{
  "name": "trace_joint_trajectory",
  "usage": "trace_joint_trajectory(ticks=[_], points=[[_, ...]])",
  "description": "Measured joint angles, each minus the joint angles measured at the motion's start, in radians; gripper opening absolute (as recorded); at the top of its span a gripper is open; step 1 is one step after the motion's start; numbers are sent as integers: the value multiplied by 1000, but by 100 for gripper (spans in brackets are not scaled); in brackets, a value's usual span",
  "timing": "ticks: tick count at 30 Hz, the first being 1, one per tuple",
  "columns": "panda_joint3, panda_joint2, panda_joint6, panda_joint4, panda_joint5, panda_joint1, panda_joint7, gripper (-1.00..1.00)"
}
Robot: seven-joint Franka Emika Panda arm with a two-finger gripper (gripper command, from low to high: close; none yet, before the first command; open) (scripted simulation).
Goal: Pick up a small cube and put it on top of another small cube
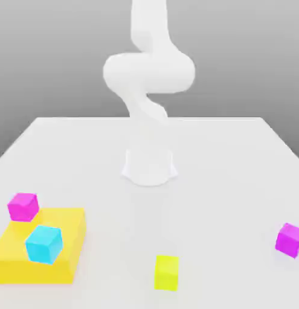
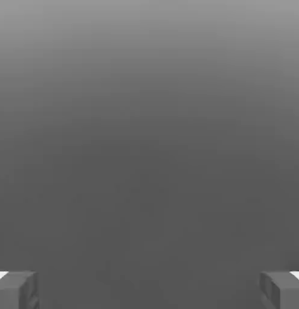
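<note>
**Claw wide, nothing held**

Gripper fingers spread wide against grey backdrop. Arm upright mid-table. Cyan cube on yellow slab, magenta cube at its corner. Yellow cube and second magenta cube well apart.

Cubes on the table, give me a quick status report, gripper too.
Gripper open, holding nothing. Cyan cube and one magenta cube on yellow slab; yellow cube, other magenta cube apart. Nothing stacked.

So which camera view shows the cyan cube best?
The exterior view: the cyan cube sits in plain sight on the yellow block. The hand view shows grey background and the wide-apart fingertips, nothing of the cube.
</note>
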Motion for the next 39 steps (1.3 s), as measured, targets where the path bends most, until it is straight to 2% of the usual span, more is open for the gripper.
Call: trace_joint_trajectory(ticks=[23, 29, 30, 36, 39], points=[[82, 839, 433, -291, -45, -14, 203, 0], [39, 1057, 598, -266, -85, 22, 240, 0], [32, 1076, 613, -262, -88, 28, 242, -100], [30, 1086, 622, -260, -92, 29, 246, -100], [48, 1017, 567, -274, -76, 15, 233, -100]])
